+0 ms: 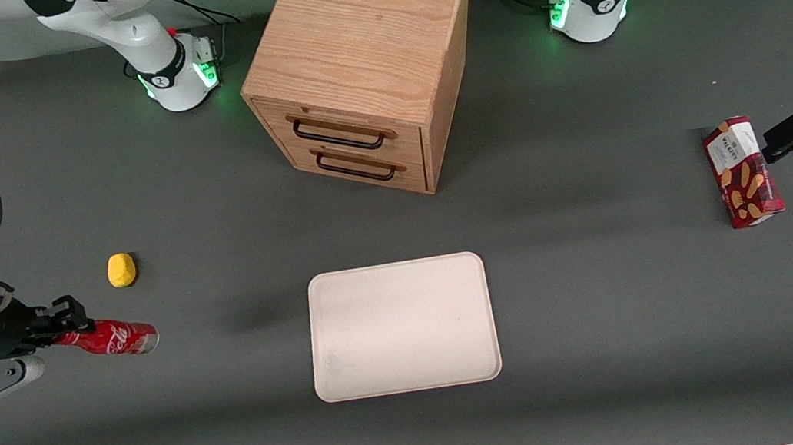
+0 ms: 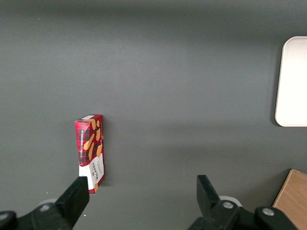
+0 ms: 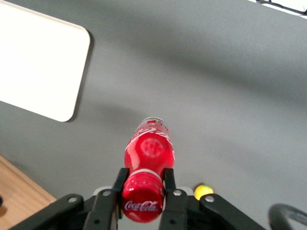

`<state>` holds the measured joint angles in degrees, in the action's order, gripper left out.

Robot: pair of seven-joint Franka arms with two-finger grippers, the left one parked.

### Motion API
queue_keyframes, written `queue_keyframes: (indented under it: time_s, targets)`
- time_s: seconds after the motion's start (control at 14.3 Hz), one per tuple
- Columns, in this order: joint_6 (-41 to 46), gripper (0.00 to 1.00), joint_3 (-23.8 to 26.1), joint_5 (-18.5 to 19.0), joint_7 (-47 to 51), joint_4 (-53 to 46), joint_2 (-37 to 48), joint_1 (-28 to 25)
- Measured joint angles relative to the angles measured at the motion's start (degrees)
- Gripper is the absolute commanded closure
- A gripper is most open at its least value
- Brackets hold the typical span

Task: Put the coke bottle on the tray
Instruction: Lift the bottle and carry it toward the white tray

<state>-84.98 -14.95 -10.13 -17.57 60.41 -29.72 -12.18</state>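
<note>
The coke bottle (image 1: 110,339) is a slim red bottle with a white script logo and a silvery base, held nearly upright at the working arm's end of the table. My right gripper (image 1: 70,329) is shut on its cap and neck. In the right wrist view the fingers (image 3: 169,179) press both sides of the red cap (image 3: 142,196), with the bottle body (image 3: 149,146) pointing away over the grey table. The cream-pink tray (image 1: 402,326) lies flat mid-table with nothing on it, well apart from the bottle, and it also shows in the right wrist view (image 3: 33,62).
A yellow lump (image 1: 121,270) lies farther from the front camera than the bottle. A wooden two-drawer cabinet (image 1: 363,64) stands above the tray in the front view. A red biscuit box (image 1: 742,171) lies toward the parked arm's end.
</note>
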Motion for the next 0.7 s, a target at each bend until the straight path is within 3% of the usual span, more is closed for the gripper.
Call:
queue_keyframes:
  time_s: [0.42, 0.7]
  targets:
    - [3.5, 1.0, 15.32, 6.83, 16.55, -7.24, -0.23, -0.54]
    - [-6.86, 1.0, 21.1, 7.33, 21.05, -7.92, -3.53, -2.09]
